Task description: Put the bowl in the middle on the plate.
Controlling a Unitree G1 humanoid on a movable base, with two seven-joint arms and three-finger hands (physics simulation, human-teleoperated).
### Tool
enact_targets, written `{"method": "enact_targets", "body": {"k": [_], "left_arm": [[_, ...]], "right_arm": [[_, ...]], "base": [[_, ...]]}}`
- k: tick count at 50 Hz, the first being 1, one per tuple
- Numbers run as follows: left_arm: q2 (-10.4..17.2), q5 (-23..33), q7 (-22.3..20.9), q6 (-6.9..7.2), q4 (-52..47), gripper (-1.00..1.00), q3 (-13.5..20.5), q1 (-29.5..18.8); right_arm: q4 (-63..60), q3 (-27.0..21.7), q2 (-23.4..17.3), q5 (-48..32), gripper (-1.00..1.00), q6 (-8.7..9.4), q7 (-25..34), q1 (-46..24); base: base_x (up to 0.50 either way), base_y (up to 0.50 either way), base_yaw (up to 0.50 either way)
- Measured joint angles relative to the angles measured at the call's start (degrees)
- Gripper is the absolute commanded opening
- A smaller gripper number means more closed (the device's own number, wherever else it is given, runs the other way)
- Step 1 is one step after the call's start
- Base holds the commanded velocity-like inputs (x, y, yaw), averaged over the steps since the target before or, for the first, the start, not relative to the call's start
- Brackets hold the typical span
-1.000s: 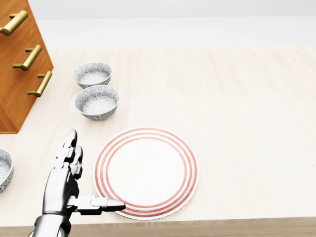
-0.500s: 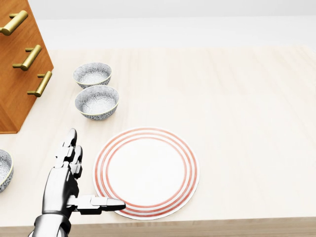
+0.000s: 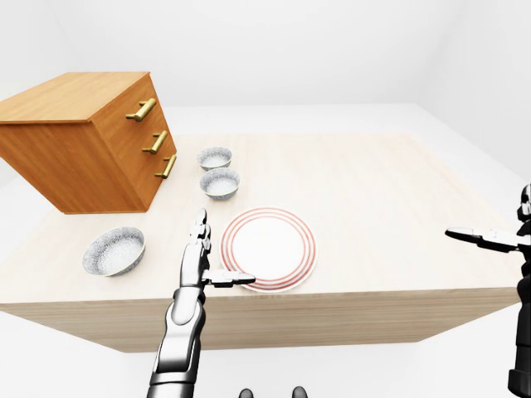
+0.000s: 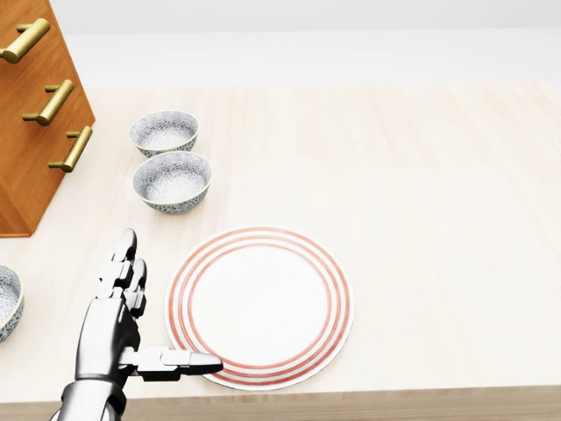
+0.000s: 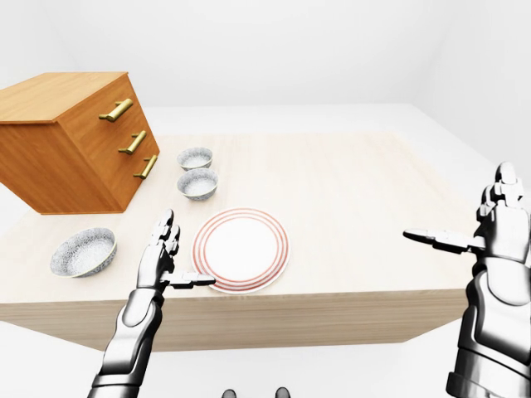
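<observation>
We log the left hand spread wide, its thumb over the rim of the empty red-ringed plate. The right hand is wide too, off the table at right. The nearest bowl lies far left. The middle bowl sits above the plate, apart from it. The farthest bowl is just beyond, by the drawer chest. All bowls are empty.

Bowl: left of left hand, cut by head view's edge.
Right hand: cut by left-eye view's right edge.

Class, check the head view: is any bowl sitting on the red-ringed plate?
No, the plate is bare, and the middle bowl rests on the table beyond its upper-left rim.
</observation>
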Motion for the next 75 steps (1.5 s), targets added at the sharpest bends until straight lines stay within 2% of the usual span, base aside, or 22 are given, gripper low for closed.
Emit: {"method": "enact_targets", "body": {"k": [14, 27, 39, 47, 62, 75], "left_arm": [[0.02, 0.34, -0.01, 0.03, -0.36, 1.0, -0.13, 0.11], [0.26, 3.31, 0.57, -0.72, -1.91, 1.0, -0.56, 0.53], [0.52, 9.51, 0.82, 2.08, -7.63, 1.0, -1.57, 0.69], [0.45, 13.08, 0.18, 5.3, -13.36, 1.0, -1.92, 0.42], [0.56, 18.56, -4.0, 5.3, -27.93, 1.0, -3.21, -2.22], [1.34, 31.24, -9.42, 5.3, -32.83, 1.0, -5.44, -3.31]], "right_arm": [[-0.15, 0.23, 0.44, -1.1, 1.0, 0.0, 1.07, 0.4], [-0.08, 0.39, 0.72, -1.96, 1.0, -0.04, 1.47, 0.62], [-0.35, 0.39, 0.91, -2.71, 1.0, -0.33, 1.64, 0.82], [-0.41, 0.41, 1.04, -3.23, 1.0, -0.71, 1.72, 0.97], [-0.42, 0.48, 1.16, -3.84, 1.0, -1.05, 1.77, 1.07], [-0.05, 0.59, 1.14, -4.03, 1.0, -1.38, 1.68, 0.99]], "base": [[0.0, 0.0, 0.0], [0.0, 0.0, 0.0], [0.0, 0.0, 0.0], [0.0, 0.0, 0.0], [0.0, 0.0, 0.0], [0.0, 0.0, 0.0]]}}
